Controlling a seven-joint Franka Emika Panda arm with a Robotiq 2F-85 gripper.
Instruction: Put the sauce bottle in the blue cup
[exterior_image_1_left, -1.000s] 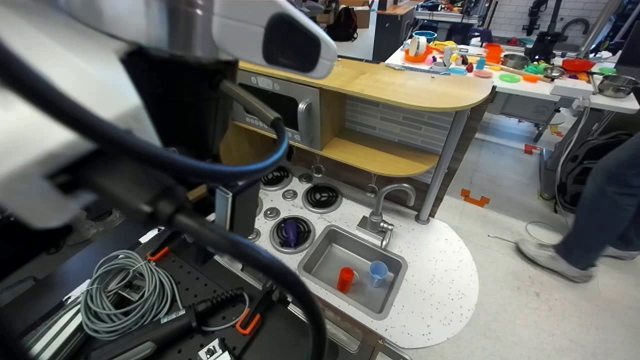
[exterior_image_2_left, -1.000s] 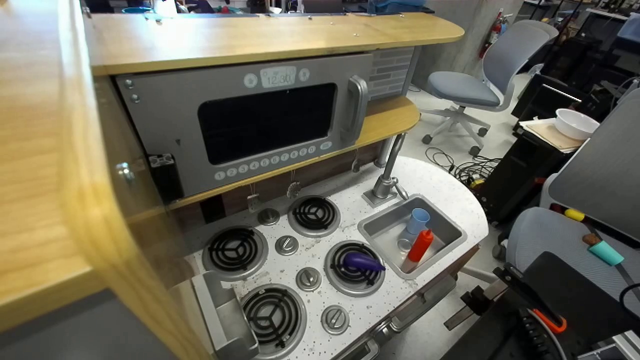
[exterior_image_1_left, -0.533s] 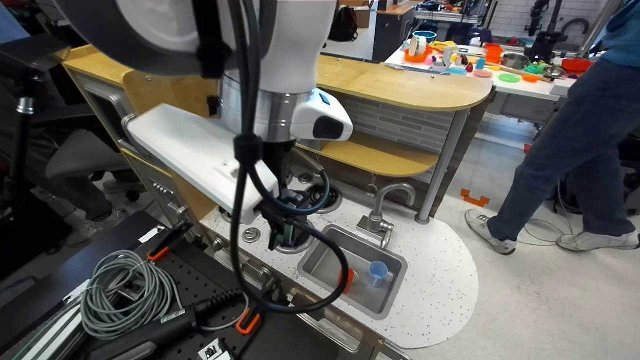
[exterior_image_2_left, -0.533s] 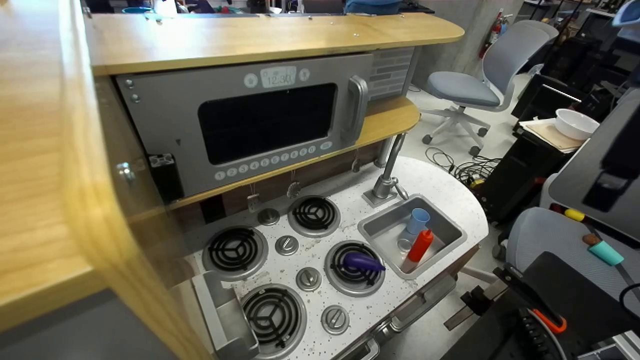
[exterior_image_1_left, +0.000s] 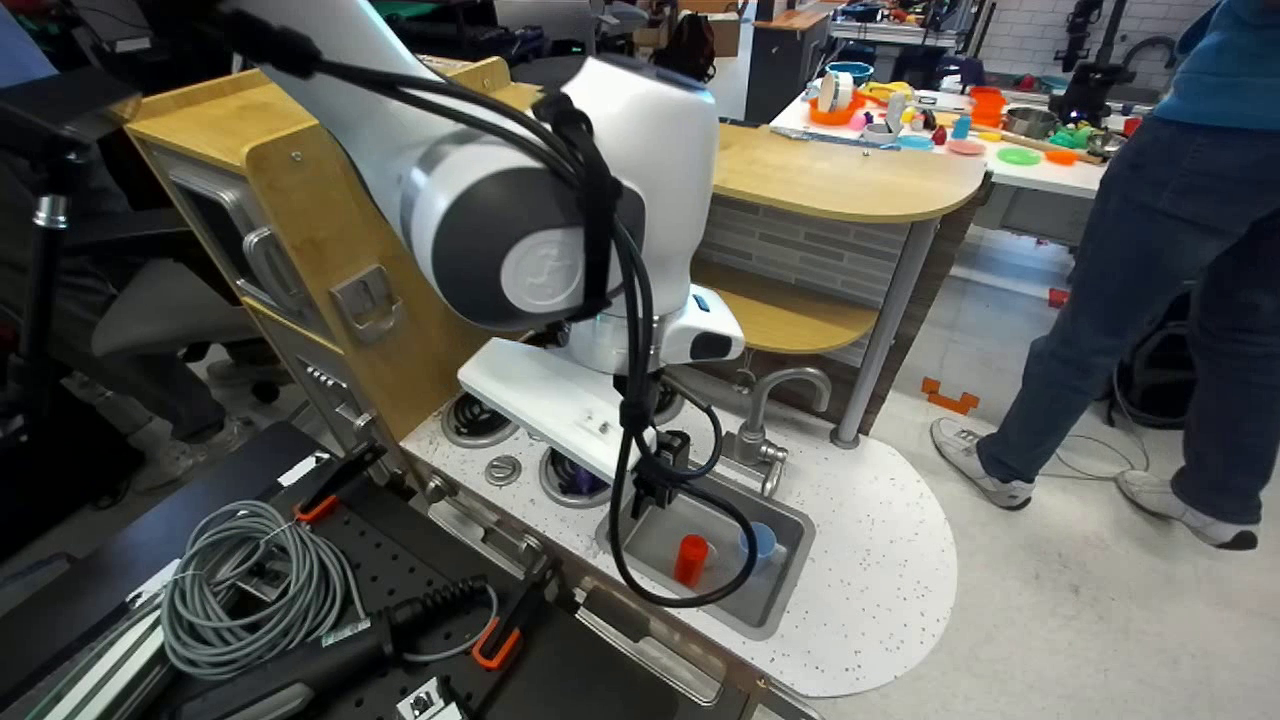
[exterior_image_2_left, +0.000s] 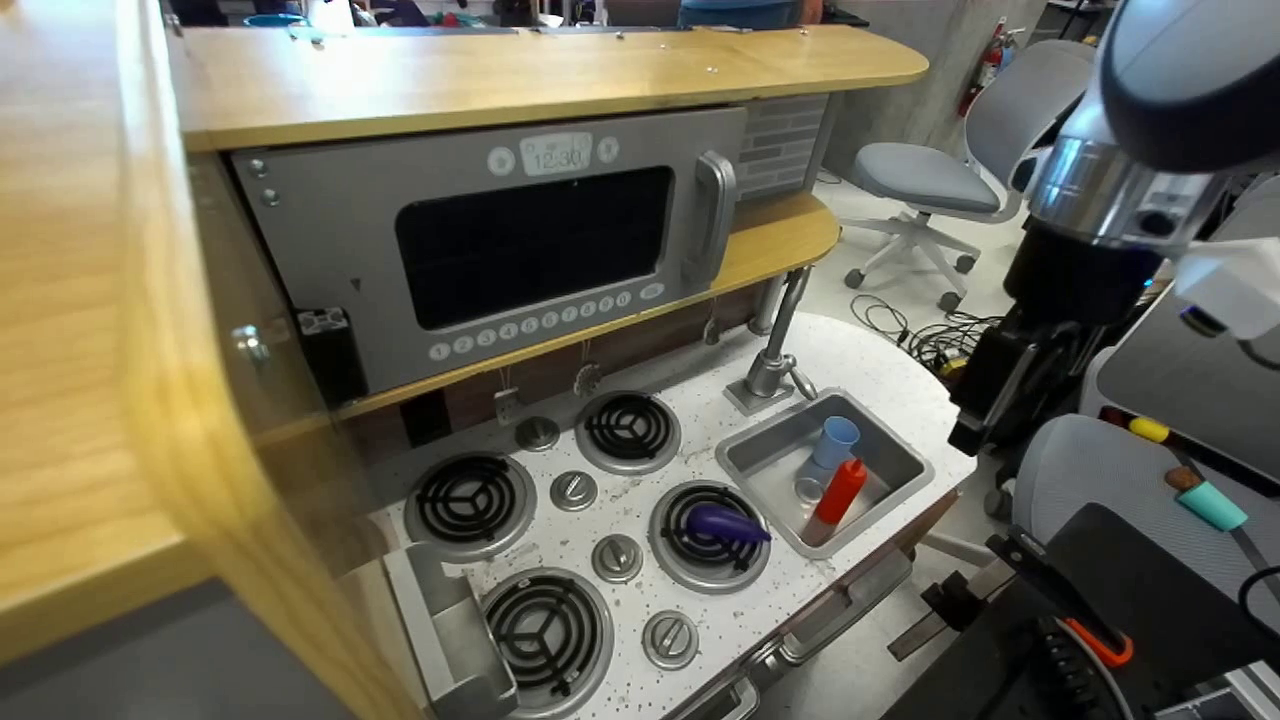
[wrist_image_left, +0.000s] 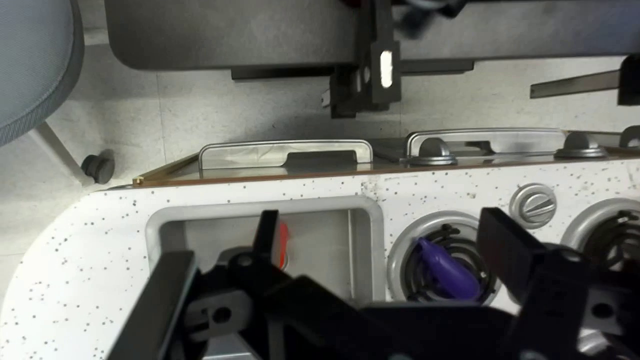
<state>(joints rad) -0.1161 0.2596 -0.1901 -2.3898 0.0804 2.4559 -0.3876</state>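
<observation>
The sauce bottle is red with a pointed tip and stands in the grey sink, in both exterior views (exterior_image_1_left: 691, 560) (exterior_image_2_left: 840, 492). The blue cup, light blue, stands upright beside it in the sink (exterior_image_1_left: 762, 541) (exterior_image_2_left: 838, 440); a cable partly covers it in an exterior view. My gripper (exterior_image_1_left: 652, 492) is above the sink's stove-side part, higher than the bottle and apart from it; it also shows in an exterior view (exterior_image_2_left: 985, 425). In the wrist view the gripper (wrist_image_left: 382, 232) is open and empty. A red sliver of the bottle (wrist_image_left: 283, 245) shows behind one finger; the cup is hidden there.
A purple eggplant (exterior_image_2_left: 725, 522) lies on a burner next to the sink (exterior_image_2_left: 905, 500). A grey faucet (exterior_image_2_left: 775, 370) rises behind the sink. A microwave (exterior_image_2_left: 535, 240) and wooden shelf (exterior_image_2_left: 790, 225) overhang the counter's back. A loose cable (exterior_image_1_left: 745, 560) hangs from the arm over the sink.
The arm has swung away from the camera and over the counter, and the gripper has come over the sink from the stove side. The bottle, cup and eggplant have not moved.
</observation>
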